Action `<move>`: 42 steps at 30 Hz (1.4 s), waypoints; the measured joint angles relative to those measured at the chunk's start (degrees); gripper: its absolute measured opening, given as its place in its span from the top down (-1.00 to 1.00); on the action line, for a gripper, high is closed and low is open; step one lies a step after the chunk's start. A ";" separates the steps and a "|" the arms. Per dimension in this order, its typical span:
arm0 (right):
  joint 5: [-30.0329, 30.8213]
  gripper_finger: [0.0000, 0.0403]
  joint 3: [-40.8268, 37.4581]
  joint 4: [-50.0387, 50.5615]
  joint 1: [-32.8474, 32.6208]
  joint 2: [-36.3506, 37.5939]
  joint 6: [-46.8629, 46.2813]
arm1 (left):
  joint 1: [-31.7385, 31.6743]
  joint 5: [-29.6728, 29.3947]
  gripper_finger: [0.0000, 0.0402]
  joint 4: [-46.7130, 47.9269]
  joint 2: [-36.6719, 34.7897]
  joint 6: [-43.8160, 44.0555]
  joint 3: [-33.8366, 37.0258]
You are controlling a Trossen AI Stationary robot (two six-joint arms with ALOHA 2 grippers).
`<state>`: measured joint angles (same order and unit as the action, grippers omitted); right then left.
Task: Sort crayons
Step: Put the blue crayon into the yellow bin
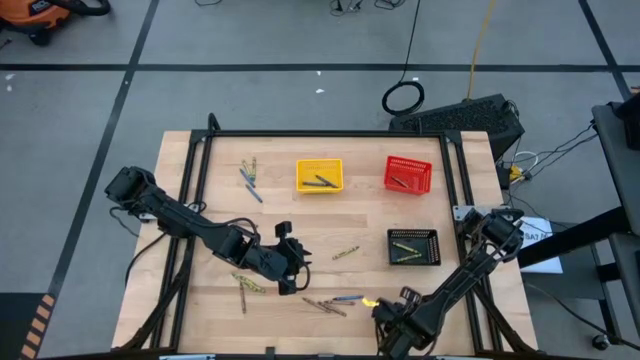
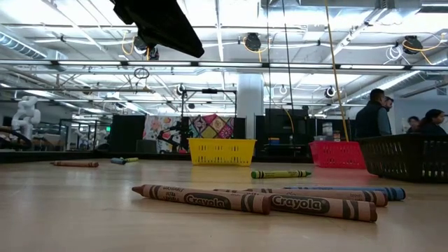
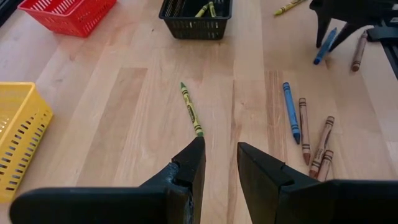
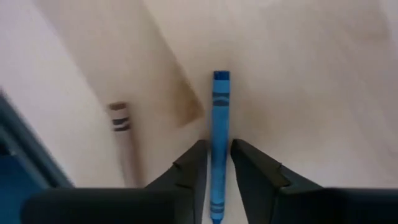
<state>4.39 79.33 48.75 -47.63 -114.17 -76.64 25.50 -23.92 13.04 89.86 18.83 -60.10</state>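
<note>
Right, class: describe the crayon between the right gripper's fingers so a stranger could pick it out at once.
Start at the wooden table's near edge, on the side below the black mesh basket, where the right gripper reaches down. A thin blue wax crayon lies between its dark fingers. Its nearest neighbour is brown.

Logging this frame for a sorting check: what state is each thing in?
Right gripper: closing around the blue crayon.
Left gripper: open, empty, above the table.
Yellow basket: upright, crayon inside.
Red basket: upright, crayon inside.
Black basket: upright, yellow-green crayons inside.
</note>
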 joint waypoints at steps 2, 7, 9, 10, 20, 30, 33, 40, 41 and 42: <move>0.11 0.68 0.00 1.65 0.02 0.00 -0.68 | 0.00 0.00 0.51 0.00 0.00 0.02 0.00; 0.17 0.70 -0.46 3.29 0.27 0.00 -0.62 | 0.00 0.00 0.51 0.02 0.00 0.04 0.00; -0.02 0.73 -1.56 2.98 0.54 0.04 -0.98 | 0.00 0.01 0.51 0.01 0.00 0.13 0.00; -0.15 0.76 -2.32 2.78 0.65 0.04 -1.15 | 0.00 0.00 0.51 0.00 0.00 0.13 0.00; -1.49 0.98 -5.58 1.00 0.85 0.13 -1.88 | -0.02 0.05 0.51 0.10 0.00 0.11 0.00; -1.40 1.00 -5.92 0.04 0.83 4.70 -1.20 | -0.02 0.09 0.51 0.08 0.00 -0.20 0.00; -1.21 1.00 -6.14 0.17 0.85 6.66 -0.66 | -0.33 0.02 0.51 -0.03 0.00 -0.17 0.00; 3.89 1.00 -5.94 -0.18 0.93 11.45 0.72 | -2.20 0.18 0.51 -1.70 0.00 -0.34 0.00; 5.54 1.00 -5.90 -0.42 1.12 12.39 1.19 | -2.47 0.88 0.51 -2.23 0.00 -0.94 0.02; 7.24 1.00 -5.86 -0.46 1.22 13.13 1.67 | -2.66 1.58 0.51 -2.81 0.00 -1.40 0.02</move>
<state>11.63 73.47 48.29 -46.41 -101.04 -74.97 22.84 -22.35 10.23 89.86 17.43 -60.08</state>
